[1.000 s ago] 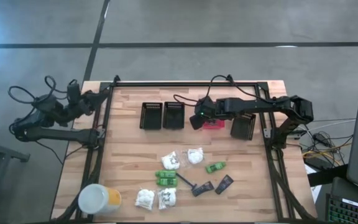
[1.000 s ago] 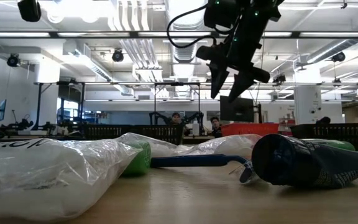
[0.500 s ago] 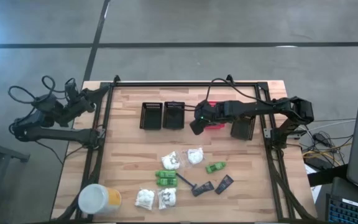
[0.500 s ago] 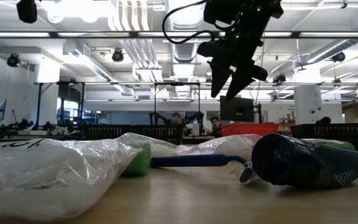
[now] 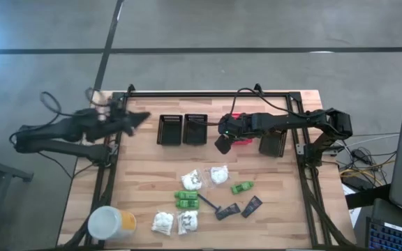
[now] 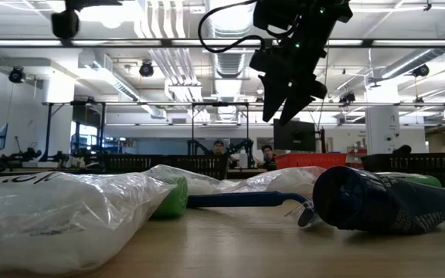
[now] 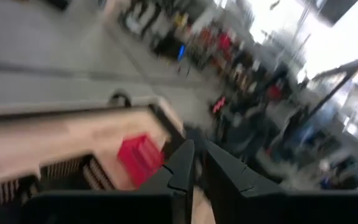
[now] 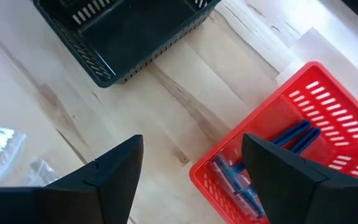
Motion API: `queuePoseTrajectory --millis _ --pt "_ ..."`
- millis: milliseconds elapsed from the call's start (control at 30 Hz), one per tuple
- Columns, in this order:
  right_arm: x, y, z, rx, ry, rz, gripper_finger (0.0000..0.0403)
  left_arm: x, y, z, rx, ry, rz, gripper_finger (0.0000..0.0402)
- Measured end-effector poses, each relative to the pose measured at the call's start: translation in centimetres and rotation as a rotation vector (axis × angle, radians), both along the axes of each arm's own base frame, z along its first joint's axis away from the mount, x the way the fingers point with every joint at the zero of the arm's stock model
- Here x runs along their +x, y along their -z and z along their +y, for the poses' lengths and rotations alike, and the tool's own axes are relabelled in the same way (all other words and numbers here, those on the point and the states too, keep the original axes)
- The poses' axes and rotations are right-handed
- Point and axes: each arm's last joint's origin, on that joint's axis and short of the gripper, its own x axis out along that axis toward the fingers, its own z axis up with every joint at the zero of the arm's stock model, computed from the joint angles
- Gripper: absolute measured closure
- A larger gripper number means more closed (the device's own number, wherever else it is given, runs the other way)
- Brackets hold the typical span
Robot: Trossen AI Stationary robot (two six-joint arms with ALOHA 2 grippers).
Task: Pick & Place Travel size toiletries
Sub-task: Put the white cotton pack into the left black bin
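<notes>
- White crinkly packets, bright green packs, a thin dark razor and flat dark sachets lie loose on the near half of the wooden worktop, gathered in a scatter toward its middle.
- Two more white packets lie side by side near the front edge, close to a white-and-yellow round tub at the front left corner.
- No writing can be read on any packet, sachet or on the tub.
- Along the far side stand two black baskets side by side, a red basket and another black basket beyond it.
- Right end effector hangs above the worktop just beside the red basket, its fingers spread wide and holding nothing.
- Only the right wrist view looks into the red basket: blue razors lie inside.
- From table height a dark sachet, a blue razor and clear-wrapped packets fill the foreground, with the right end effector high above.
- Left end effector reaches over the left edge of the worktop toward the black baskets; the left wrist view shows its fingers close together with a narrow gap and nothing between them.
</notes>
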Motion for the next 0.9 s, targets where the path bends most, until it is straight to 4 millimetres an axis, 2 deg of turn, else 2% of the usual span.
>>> queuePoseTrajectory --millis 133,267,433,533,633,733,900 --pt "-0.2 0.1 0.0 0.001 -0.007 0.027 0.0124 3.5 2.1 -0.5 -0.083 0.131 0.134 0.0336" --pt "-0.7 0.3 0.1 0.006 -0.007 0.076 0.0114 6.4 4.7 -0.9 -0.119 0.203 0.291 0.0289" --pt "-1.0 0.3 0.4 0.011 -0.006 0.105 0.0097 8.4 6.4 -1.1 -0.158 0.282 0.375 0.0232" --pt "-1.0 0.2 0.5 0.012 -0.005 0.099 0.0087 8.9 7.7 -1.4 -0.175 0.329 0.449 0.0214" --pt "-1.1 0.1 0.6 0.008 -0.004 0.096 0.0078 9.0 7.7 -1.9 -0.133 0.406 0.472 0.021" --pt "-1.1 0.0 0.6 0.008 -0.003 0.091 0.0068 8.6 8.5 -3.0 -0.105 0.553 0.569 0.0214" --pt "-1.1 -0.1 0.6 0.008 -0.003 0.091 0.0054 7.6 9.3 -5.8 -0.191 0.834 0.667 0.0218"
